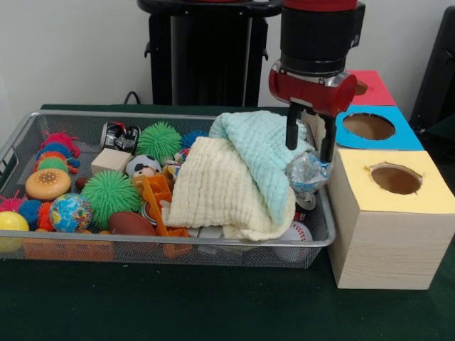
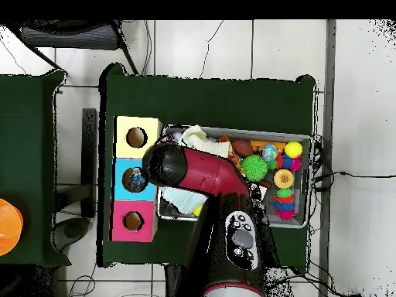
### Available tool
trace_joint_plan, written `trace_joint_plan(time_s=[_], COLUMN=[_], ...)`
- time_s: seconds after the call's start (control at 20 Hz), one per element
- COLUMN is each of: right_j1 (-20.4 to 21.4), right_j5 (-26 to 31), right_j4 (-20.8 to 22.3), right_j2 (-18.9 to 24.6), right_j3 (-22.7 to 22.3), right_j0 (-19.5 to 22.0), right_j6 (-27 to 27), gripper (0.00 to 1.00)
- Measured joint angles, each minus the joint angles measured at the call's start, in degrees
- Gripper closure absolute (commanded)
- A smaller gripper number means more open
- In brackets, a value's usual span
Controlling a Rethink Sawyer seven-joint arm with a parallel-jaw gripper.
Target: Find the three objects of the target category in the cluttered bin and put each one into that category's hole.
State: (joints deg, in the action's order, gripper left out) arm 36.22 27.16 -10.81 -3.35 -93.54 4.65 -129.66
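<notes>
The wire mesh bin [image 1: 21, 131] holds a cream cloth [image 1: 213, 185] and a mint cloth [image 1: 259, 145] heaped at its right end, over a clutter of toys. My gripper [image 1: 311, 145] hangs over the bin's right end, next to the blue-topped box [image 1: 370, 126]. Its two black fingers [image 1: 291, 131] stand apart with nothing between them. A crumpled clear plastic piece [image 1: 307, 172] lies just below the fingertips. In the overhead view the arm's head [image 2: 164, 166] covers the gripper, and something small shows inside the blue box's hole [image 2: 136, 180].
A yellow-topped box [image 1: 394, 177] and a red-topped box [image 1: 371, 87] flank the blue one. In the bin are green spiky balls [image 1: 108, 193], a globe ball [image 1: 70, 212], a yellow ball [image 1: 11, 222], a burger toy [image 1: 47, 184], a football [image 1: 130, 223], a baseball [image 1: 298, 233] and an orange toy [image 1: 156, 195].
</notes>
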Motion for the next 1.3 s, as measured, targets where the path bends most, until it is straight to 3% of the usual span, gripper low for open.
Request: trace_joint_plan(time_s=[0.9, 1.3], right_j1=[-3.1, -5.0], right_j5=[-2.3, 0.4], right_j4=[-1.1, -0.5], right_j2=[2.3, -1.7], right_j3=[0.1, 2.6], right_j0=[0.2, -3.1], right_j6=[0.0, 0.0], gripper=[0.00, 0.00])
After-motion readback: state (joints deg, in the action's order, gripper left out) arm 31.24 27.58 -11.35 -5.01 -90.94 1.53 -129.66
